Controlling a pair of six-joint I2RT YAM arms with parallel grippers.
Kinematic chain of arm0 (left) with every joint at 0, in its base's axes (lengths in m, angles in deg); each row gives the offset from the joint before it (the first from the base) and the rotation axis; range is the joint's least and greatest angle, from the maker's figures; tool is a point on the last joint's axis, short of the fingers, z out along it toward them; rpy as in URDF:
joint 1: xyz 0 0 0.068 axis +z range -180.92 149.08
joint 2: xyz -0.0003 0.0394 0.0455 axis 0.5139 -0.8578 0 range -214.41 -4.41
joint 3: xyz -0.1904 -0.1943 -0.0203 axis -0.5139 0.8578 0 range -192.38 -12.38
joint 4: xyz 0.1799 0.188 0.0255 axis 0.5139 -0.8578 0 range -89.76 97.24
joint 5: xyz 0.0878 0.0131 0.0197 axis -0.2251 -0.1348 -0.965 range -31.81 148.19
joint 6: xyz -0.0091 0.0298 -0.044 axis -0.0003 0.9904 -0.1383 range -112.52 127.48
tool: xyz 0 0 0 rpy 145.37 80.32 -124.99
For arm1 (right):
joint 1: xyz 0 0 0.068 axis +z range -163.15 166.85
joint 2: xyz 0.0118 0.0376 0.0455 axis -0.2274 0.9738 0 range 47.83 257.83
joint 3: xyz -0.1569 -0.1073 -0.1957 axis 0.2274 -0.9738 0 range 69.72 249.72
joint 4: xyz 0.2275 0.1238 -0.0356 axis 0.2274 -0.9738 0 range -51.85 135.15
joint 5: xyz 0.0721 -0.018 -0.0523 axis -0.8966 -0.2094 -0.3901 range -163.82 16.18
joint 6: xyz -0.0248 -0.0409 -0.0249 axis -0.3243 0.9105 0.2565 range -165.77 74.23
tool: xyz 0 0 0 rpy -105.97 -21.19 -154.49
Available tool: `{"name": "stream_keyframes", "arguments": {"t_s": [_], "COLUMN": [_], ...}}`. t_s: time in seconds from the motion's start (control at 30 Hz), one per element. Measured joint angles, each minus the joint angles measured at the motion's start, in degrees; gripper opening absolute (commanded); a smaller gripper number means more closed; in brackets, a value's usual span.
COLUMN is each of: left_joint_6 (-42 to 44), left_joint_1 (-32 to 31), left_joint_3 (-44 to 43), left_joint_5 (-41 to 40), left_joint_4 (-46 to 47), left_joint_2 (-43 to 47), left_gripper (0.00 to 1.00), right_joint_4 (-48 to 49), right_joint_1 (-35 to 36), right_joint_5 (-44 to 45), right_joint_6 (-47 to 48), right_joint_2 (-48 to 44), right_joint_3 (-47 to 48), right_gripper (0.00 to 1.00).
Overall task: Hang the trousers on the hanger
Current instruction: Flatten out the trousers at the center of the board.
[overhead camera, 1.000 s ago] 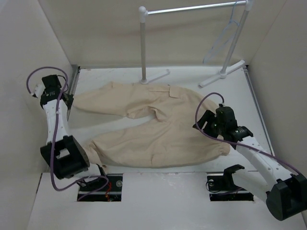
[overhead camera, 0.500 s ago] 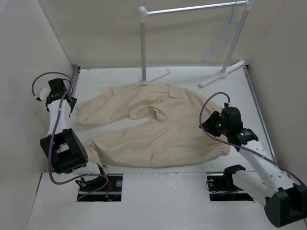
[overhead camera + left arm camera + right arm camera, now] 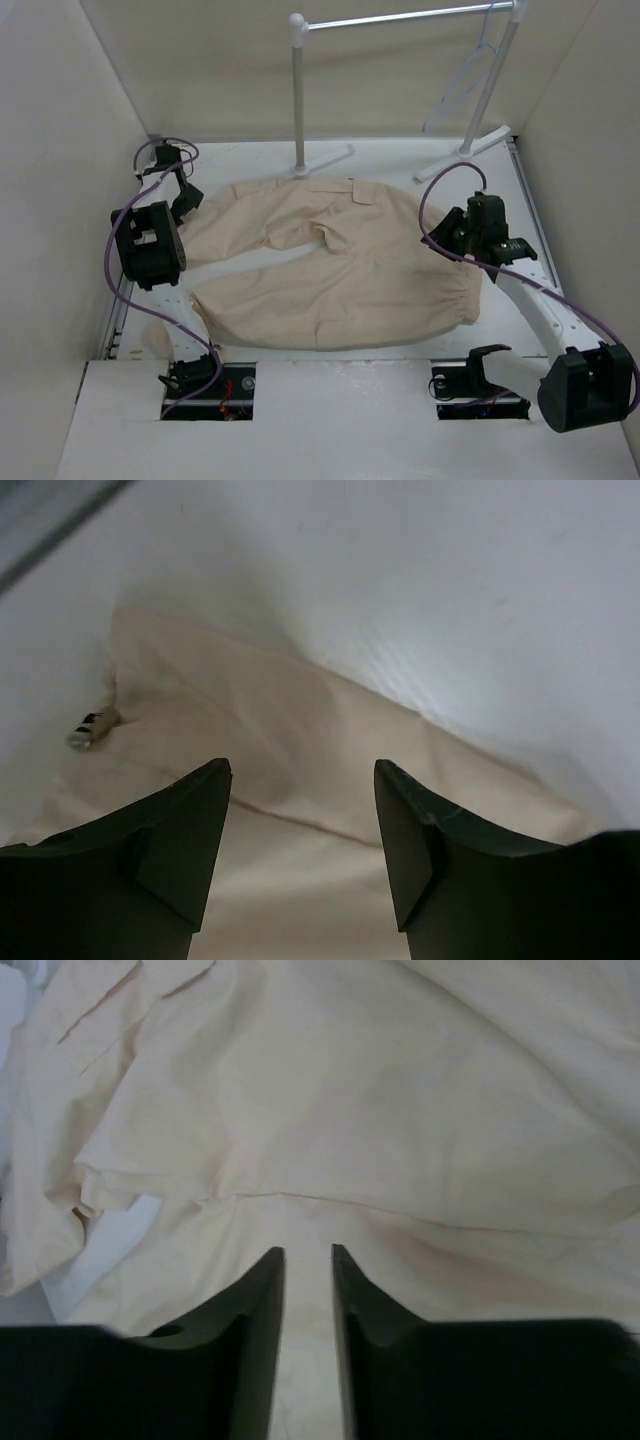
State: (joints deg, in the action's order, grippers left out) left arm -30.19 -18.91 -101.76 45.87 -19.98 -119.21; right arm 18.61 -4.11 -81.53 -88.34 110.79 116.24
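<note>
The beige trousers [image 3: 340, 270] lie spread flat on the white table, legs pointing left and the gathered waistband at the right. My left gripper [image 3: 183, 200] hovers over the cuff end of the far leg. In the left wrist view it [image 3: 303, 780] stands open, with only cloth [image 3: 280, 730] beneath it. At the waistband side, my right gripper [image 3: 450, 238] points down at the fabric. In the right wrist view its jaws [image 3: 308, 1252] stand a narrow gap apart above the cloth [image 3: 350, 1090], pinching nothing that I can see. The pale hanger [image 3: 457, 87] hangs from the rack bar at the far right.
A clothes rack with white posts [image 3: 297, 90] and a metal bar [image 3: 400, 17] stands at the back of the table, its feet [image 3: 465, 155] on the surface. Beige walls close in the left, right and back sides.
My left gripper has opened, let go of the leg end and moved down and to the right. The right gripper has moved farther back along the waistband, its jaws narrower than before.
</note>
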Motion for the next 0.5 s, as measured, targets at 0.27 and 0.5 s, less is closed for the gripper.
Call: {"name": "stream_keyframes", "arguments": {"t_s": [0.27,0.5], "left_joint_6": [-1.03,-2.51], "left_joint_1": [0.09,0.83], "left_joint_3": [0.83,1.14], "left_joint_5": [1.44,1.18], "left_joint_4": [-1.16,-0.31], "left_joint_2": [-4.31,-4.31], "left_gripper": [0.3,0.03], "right_joint_4": [0.94,3.61], "right_joint_1": [-7.78,-17.81], "right_joint_5": [2.78,8.74], "right_joint_6": [-1.86,-2.58], "right_joint_2": [3.32,18.43], "right_joint_3": [0.39,4.09], "right_gripper": [0.67,0.63]}}
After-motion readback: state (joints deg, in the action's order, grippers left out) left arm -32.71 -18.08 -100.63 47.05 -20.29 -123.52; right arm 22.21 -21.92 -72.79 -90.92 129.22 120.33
